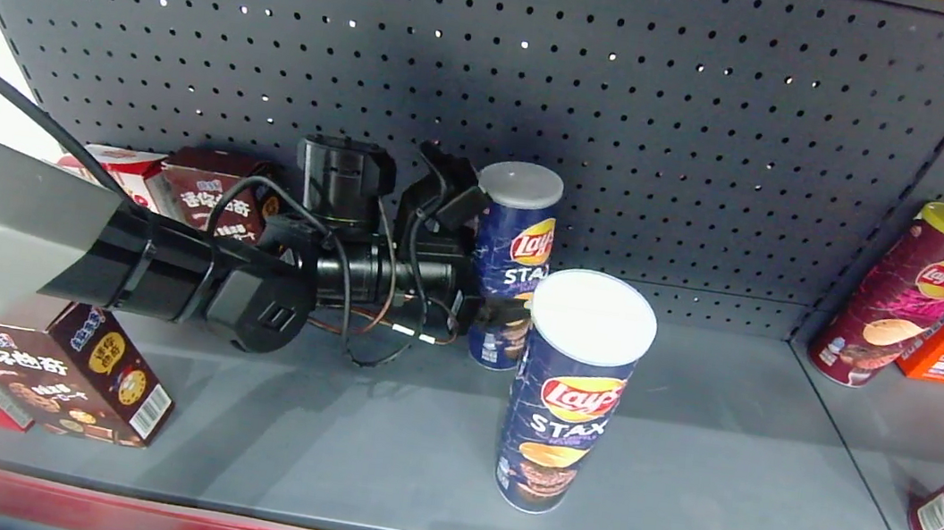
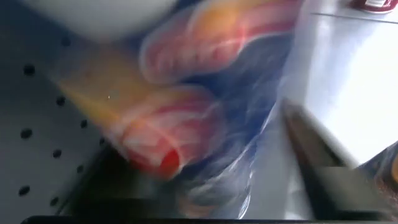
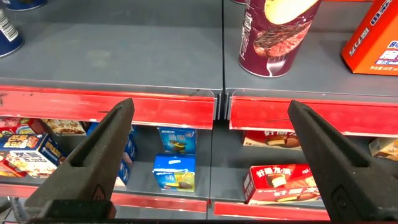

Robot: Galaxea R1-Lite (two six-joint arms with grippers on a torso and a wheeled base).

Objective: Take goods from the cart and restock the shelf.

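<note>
Blue cylindrical cardboard chip can with white plastic lid (image 1: pixel 569 394) stands upright near the front of the dark grey metal shelf (image 1: pixel 725 476); all places below are given from this front can. Second blue chip can with grey lid (image 1: pixel 514 252) stands upright just behind it, a bit to the robot's left, close to the perforated back panel (image 1: pixel 551 59). Left gripper (image 1: pixel 502 309) sits behind-left of the front can, fingers (image 2: pixel 323 168) opening around the second can's lower body, the can squarely between them.

Step, as I judge: setting this can down; its base looks to be on the shelf. Next move calls for backing out leftward without knocking the front can, which is just beside.

Right gripper (image 3: pixel 211 104) hangs off the shelf's red front lip (image 3: pixel 112 102), lower than the front can, fingers spread wide, empty.
</note>
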